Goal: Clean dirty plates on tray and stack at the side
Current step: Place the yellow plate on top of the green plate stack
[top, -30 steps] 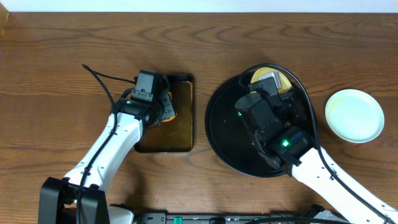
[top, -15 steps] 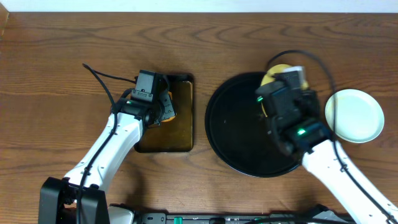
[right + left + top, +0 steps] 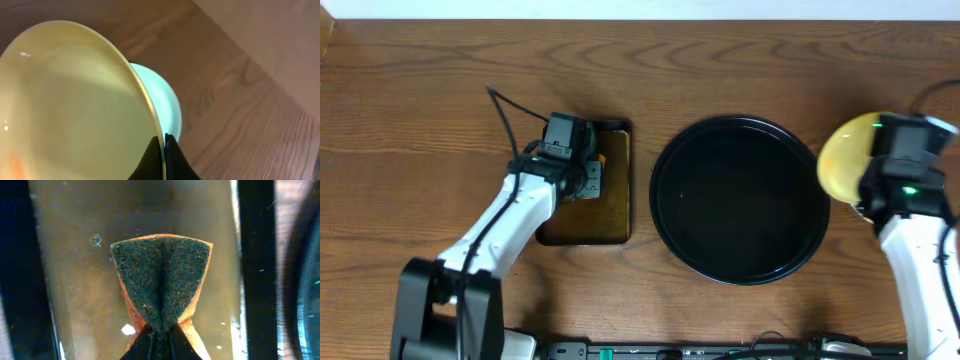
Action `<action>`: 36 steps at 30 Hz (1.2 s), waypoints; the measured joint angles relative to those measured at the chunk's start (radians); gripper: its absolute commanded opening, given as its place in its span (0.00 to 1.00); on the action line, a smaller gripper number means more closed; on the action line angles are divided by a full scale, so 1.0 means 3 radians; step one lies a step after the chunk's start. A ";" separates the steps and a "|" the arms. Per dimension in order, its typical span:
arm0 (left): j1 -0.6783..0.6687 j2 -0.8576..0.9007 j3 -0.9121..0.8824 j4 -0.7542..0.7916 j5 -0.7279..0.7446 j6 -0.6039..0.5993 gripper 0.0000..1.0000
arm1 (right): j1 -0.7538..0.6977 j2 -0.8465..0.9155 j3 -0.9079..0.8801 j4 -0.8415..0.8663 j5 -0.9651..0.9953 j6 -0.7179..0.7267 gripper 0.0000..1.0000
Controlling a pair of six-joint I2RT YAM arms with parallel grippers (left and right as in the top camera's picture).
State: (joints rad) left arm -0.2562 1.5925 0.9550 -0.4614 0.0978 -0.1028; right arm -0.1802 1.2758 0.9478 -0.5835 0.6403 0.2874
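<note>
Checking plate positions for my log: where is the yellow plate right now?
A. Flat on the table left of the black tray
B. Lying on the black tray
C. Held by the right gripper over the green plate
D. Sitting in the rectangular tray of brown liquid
C: the right gripper pinches the rim of the yellow plate, which is tilted with the green plate showing below it, and the black tray holds no plate.
</note>
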 measured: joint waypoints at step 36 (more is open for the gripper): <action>0.0000 -0.0856 0.0000 -0.0286 -0.0052 -0.0121 0.63 | -0.0106 0.0314 0.0000 -0.0432 -0.2900 -0.0403 0.99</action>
State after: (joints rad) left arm -0.2562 1.3357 0.9550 -0.5472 0.0822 -0.1390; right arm -0.2119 1.3701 0.9478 -0.7132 -0.2298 0.1665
